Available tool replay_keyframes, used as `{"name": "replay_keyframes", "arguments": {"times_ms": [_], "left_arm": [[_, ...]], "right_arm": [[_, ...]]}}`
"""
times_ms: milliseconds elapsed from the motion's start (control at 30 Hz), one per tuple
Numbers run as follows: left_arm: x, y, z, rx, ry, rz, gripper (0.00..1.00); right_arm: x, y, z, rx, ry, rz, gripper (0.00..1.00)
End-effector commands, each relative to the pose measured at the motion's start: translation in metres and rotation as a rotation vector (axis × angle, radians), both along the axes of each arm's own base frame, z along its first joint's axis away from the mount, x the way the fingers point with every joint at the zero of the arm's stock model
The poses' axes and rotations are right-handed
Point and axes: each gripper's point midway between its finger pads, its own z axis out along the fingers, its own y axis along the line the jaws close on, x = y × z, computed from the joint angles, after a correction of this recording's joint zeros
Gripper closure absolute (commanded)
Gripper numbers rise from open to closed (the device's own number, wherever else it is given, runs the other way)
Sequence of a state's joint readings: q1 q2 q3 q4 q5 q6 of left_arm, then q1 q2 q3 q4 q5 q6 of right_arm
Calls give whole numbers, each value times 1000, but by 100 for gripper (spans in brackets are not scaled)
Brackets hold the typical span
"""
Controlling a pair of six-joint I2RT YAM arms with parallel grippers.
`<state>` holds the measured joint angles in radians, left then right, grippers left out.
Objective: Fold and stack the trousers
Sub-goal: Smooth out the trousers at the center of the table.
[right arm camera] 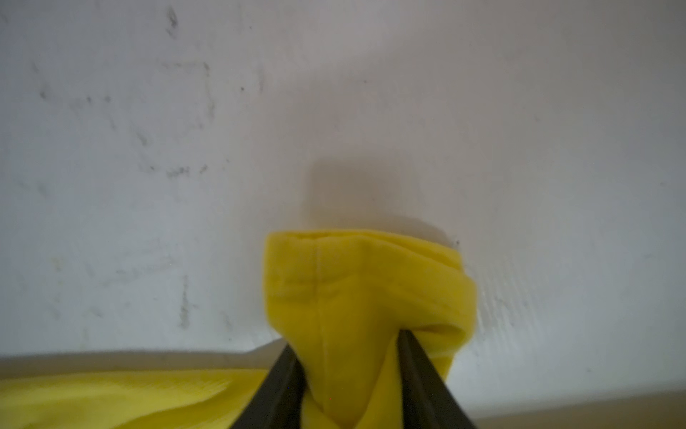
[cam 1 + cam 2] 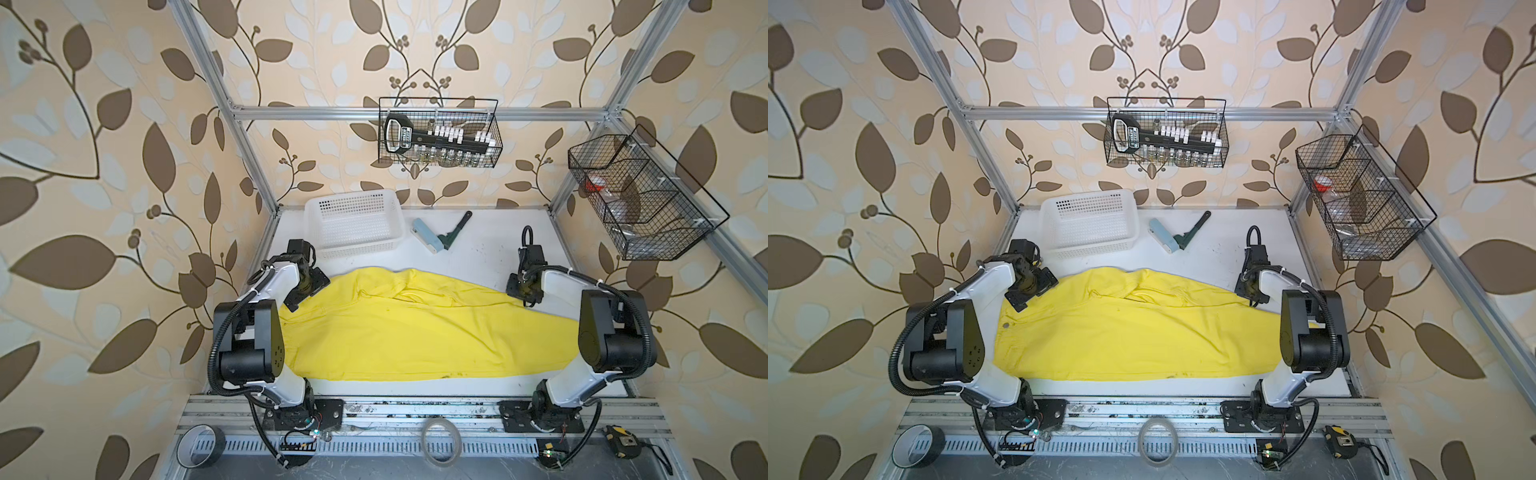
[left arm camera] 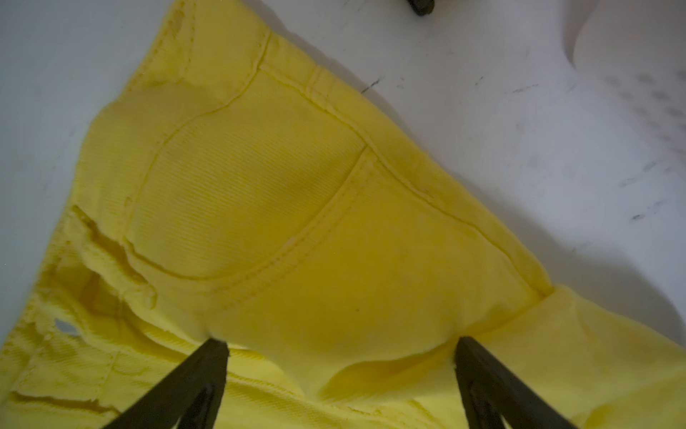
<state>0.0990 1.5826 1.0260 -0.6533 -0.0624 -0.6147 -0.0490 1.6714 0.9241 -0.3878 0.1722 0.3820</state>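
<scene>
The right gripper (image 1: 347,340) is pinching the bunched leg hem (image 1: 363,267) of the trousers (image 2: 415,332) between narrowly parted jaws, near the right edge of the bench (image 2: 478,249). The left gripper (image 3: 341,341) is standing wide open, its tips resting on cloth beside the hip pocket (image 3: 241,193) and gripping nothing. The trousers are lying flat across the bench, long axis running left edge to right, waistband (image 2: 1008,349) nearer the left arm. The coming fold is likely depending on first carrying the hem toward the back, apart from the other leg.

Overhead stereo pair, close wrist views
</scene>
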Motion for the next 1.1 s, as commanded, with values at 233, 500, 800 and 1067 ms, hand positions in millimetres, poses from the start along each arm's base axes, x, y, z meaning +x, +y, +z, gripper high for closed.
{"name": "replay_keyframes", "arguments": {"times_ms": [233,500,800,1067], "left_arm": [[12,2,-6,-19,-11,49,49],[7,-3,10,-45,-41,30,100],[-10,8,54,40,-114,19,100],[-41,29,83,144,-152,71,100]], "right_arm": [[14,0,28,13,-109,1,100],[28,-18,130,-35,-368,-46,100],[34,-25,197,14,-604,-60,100],[41,-55,182,-43,-513,-156,100]]}}
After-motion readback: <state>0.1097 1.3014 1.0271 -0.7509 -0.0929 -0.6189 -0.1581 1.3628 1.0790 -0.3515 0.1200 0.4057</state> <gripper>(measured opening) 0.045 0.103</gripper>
